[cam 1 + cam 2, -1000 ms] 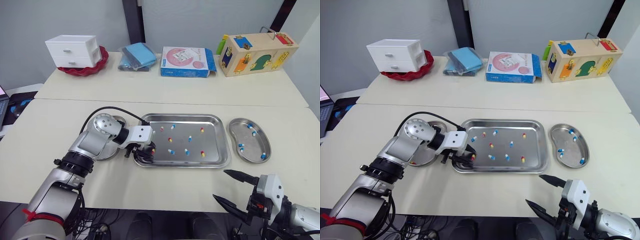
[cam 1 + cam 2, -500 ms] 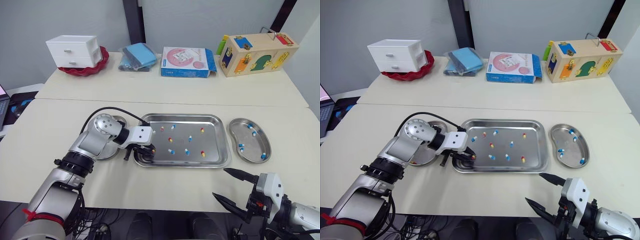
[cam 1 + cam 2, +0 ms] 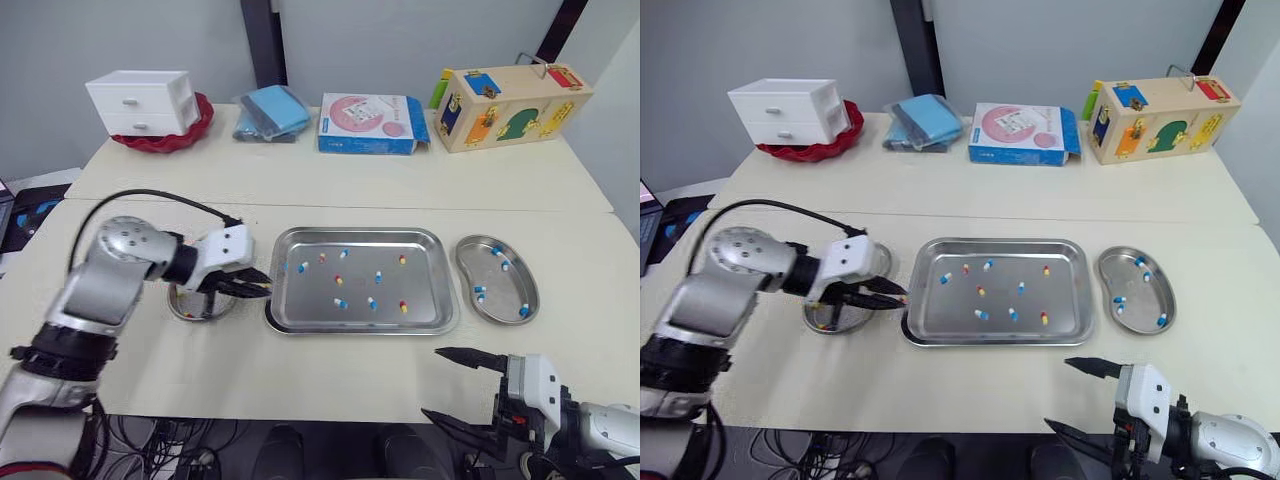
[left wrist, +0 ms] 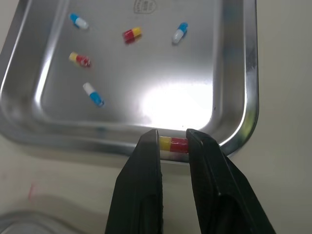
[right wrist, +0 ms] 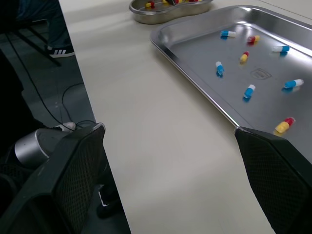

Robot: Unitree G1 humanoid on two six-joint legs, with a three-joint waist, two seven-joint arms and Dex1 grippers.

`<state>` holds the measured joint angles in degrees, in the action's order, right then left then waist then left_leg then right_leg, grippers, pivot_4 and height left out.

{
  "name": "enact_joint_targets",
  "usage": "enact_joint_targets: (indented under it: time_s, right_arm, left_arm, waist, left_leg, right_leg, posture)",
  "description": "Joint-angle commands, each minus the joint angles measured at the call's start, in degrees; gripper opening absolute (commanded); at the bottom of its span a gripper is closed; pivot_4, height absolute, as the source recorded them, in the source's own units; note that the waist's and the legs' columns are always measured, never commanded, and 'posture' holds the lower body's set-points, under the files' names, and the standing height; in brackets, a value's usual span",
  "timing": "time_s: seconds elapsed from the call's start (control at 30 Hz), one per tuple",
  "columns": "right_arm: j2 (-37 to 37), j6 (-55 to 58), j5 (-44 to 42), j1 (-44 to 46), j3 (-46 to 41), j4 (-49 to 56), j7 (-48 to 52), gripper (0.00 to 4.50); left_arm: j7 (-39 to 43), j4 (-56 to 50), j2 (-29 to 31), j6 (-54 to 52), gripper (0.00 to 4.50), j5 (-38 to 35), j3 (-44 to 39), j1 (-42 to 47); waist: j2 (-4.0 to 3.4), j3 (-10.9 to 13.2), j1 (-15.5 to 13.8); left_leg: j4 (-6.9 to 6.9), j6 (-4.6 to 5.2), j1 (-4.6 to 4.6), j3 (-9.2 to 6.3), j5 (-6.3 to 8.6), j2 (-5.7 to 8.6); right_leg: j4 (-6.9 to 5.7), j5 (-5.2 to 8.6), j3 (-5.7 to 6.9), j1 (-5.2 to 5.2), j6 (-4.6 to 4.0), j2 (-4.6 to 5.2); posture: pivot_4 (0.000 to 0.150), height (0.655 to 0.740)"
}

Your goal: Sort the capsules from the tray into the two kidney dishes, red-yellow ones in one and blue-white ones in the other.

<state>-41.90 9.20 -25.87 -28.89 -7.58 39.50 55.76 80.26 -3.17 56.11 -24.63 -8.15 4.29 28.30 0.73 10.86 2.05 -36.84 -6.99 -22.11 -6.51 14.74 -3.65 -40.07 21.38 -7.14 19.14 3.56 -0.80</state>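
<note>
The right gripper (image 3: pixel 432 383) hangs low off the table's near edge, its two fingers spread wide with nothing between them. Farther in, the left gripper (image 4: pixel 172 137) pinches a red-yellow capsule (image 4: pixel 174 145) between its fingertips, right at the tray (image 3: pixel 360 328) corner rim. The left kidney dish (image 3: pixel 180 311), holding red-yellow capsules, lies under that gripper's wrist. Loose capsules (image 3: pixel 341 303) of both kinds lie ahead of its fingertips. Past the tray, close beside it, the right kidney dish (image 3: pixel 505 285) holds blue-white ones.
</note>
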Motion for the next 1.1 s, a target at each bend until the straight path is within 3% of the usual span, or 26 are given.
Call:
enact_joint_targets:
  time_s: [0.03, 0.2, 0.5, 0.63, 0.93, 1.1]
  right_arm:
    - [-0.73, -0.55, -0.39, 2.36, 0.23, -0.81, 1.01, 4.5]
    - [-0.7, 0.38, -0.94, 4.8, 1.42, -2.01, 1.08, 4.5]
    - [-0.38, 0.81, -1.47, 6.55, 2.01, -3.42, 0.92, 4.5]
    - [-0.16, 0.54, -1.39, 6.29, 1.71, -3.81, 0.93, 4.5]
    - [-0.01, 0.35, -1.36, 5.32, 1.17, -3.56, 0.64, 4.5]
    - [-0.09, 0.25, -1.38, 5.03, 0.92, -3.69, 0.72, 4.5]
  left_arm:
    - [-3.48, -0.35, 4.0, -2.08, 0.71, -0.85, -6.81, -3.31]
    - [-7.76, 2.81, 6.09, -1.11, 0.71, 0.22, -9.19, -6.82]
    - [-10.77, 4.9, 4.59, 0.3, 0.71, 0.28, -7.14, -6.65]
    - [-11.2, 5.71, 3.91, 0.05, 1.64, -0.04, -6.52, -5.36]
    - [-10.26, 6.08, 3.94, -0.11, 4.4, -0.47, -5.64, -4.56]
    - [-10.06, 5.99, 3.94, -0.24, 4.45, -0.68, -5.75, -4.72]
  waist:
    - [0.0, 0.0, -0.03]
    - [0.03, 0.02, -0.46]
    - [0.09, 0.06, -0.23]
    - [0.09, 0.06, -0.25]
    - [0.09, 0.06, -0.22]
    - [0.09, 0.06, -0.22]
  left_leg:
    - [0.01, 0.0, 0.0, 0.0, 0.0, 0.0]
    - [0.01, 0.0, -0.01, 0.0, 0.0, 0.01]
    - [0.02, 0.0, -0.04, 0.01, 0.0, -0.01]
    - [0.02, 0.0, -0.04, 0.01, 0.0, 0.0]
    - [0.02, 0.0, -0.06, 0.01, 0.0, 0.0]
    - [0.02, 0.0, -0.06, 0.01, 0.0, 0.0]
  right_leg:
    - [0.0, 0.0, 0.0, 0.0, 0.0, 0.0]
    - [0.01, 0.0, 0.02, 0.02, 0.0, 0.01]
    - [0.01, 0.0, 0.02, 0.05, 0.0, 0.01]
    - [0.01, 0.0, 0.03, 0.05, -0.01, 0.01]
    - [0.02, 0.0, 0.02, 0.07, 0.0, 0.01]
    - [0.02, 0.0, 0.02, 0.07, 0.0, 0.01]
  posture:
    - [0.15, 0.74]
    - [0.15, 0.74]
    - [0.15, 0.74]
    - [0.15, 0.74]
    - [0.15, 0.74]
    - [0.15, 0.74]
